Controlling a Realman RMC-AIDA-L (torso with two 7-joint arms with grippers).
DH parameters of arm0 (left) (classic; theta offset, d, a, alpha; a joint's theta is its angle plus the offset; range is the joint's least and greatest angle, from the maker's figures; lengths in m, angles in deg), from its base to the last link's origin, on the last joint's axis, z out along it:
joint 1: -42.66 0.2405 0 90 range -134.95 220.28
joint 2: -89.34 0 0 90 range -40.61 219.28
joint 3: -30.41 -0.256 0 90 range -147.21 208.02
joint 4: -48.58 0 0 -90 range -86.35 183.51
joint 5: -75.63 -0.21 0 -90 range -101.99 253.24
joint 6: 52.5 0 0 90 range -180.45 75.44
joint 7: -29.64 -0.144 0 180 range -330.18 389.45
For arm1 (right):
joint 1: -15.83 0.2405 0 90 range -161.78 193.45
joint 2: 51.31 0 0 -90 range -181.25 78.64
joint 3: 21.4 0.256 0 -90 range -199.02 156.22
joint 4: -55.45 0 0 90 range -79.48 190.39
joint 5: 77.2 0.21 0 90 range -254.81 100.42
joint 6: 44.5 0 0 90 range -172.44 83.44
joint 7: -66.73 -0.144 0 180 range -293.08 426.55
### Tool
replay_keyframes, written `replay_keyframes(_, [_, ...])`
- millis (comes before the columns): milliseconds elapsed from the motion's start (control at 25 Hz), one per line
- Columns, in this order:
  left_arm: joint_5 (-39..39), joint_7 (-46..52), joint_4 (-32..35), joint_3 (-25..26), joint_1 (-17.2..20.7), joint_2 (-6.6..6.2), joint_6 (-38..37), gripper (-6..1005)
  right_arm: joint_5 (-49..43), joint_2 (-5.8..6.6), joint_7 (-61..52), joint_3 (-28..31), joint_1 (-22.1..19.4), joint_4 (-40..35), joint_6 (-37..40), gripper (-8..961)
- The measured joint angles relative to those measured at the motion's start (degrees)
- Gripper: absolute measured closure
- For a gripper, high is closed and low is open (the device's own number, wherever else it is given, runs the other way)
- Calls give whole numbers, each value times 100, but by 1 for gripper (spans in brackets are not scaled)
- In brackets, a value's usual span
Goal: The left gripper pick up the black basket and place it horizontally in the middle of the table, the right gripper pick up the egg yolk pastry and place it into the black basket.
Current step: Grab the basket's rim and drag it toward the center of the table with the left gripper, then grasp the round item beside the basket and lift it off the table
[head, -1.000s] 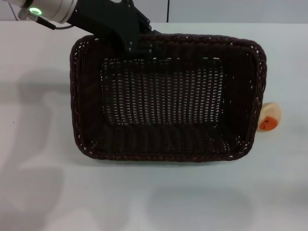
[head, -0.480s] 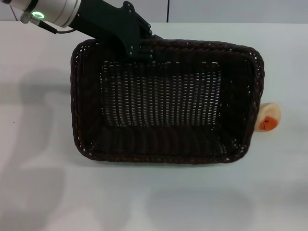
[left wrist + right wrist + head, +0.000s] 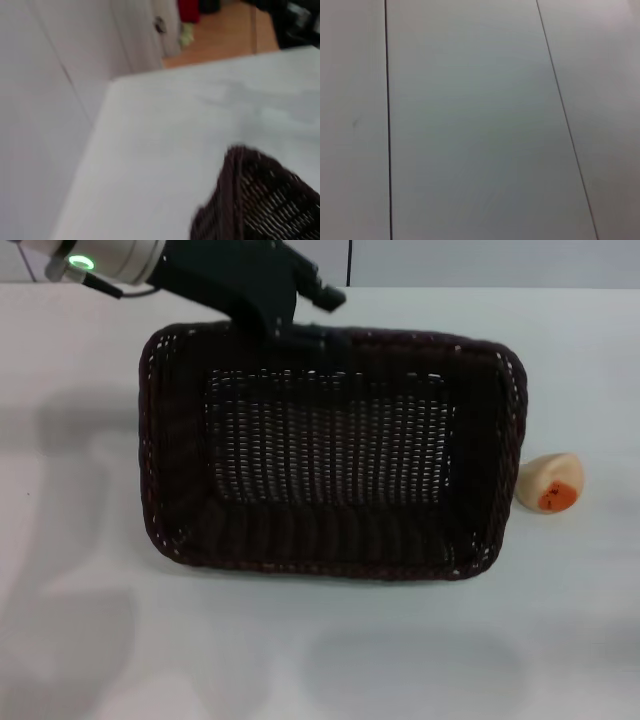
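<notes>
— As I look down from my head, where does my left gripper (image 3: 300, 315) sit?
— At the far rim of the black basket (image 3: 330, 455), which lies lengthwise in the middle of the table (image 3: 90, 640); whether the claw is clenched or released, I cannot tell.
— And the egg yolk pastry (image 3: 550, 483)?
— On the table just beside the basket's right end (orange patch facing me), apart from it.
— My left wrist?
— One basket corner (image 3: 260, 200) on the white top.
— My right wrist?
— Only pale panels (image 3: 470, 125).
</notes>
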Motion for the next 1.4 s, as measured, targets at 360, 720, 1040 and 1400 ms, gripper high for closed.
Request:
replay_keyframes(360, [415,-216,-188,474,133,128,-251,614,-6,0,4,-16,-32,0,35,258])
replay_keyframes(720, [3225,-653,-333,1367,1447,239,-988,615,-6,-1,15,-69,-22,-15,28,258])
replay_keyframes(1040, [5645,-1257,703,1922,2407,237,-1220,615,-5,5,20,-207,-3,-16,2,258])
replay_keyframes(1400, [6641,-2022,2103,2520,2806,245,-1302,616,-7,17,23,-296,19,-12,-10,260])
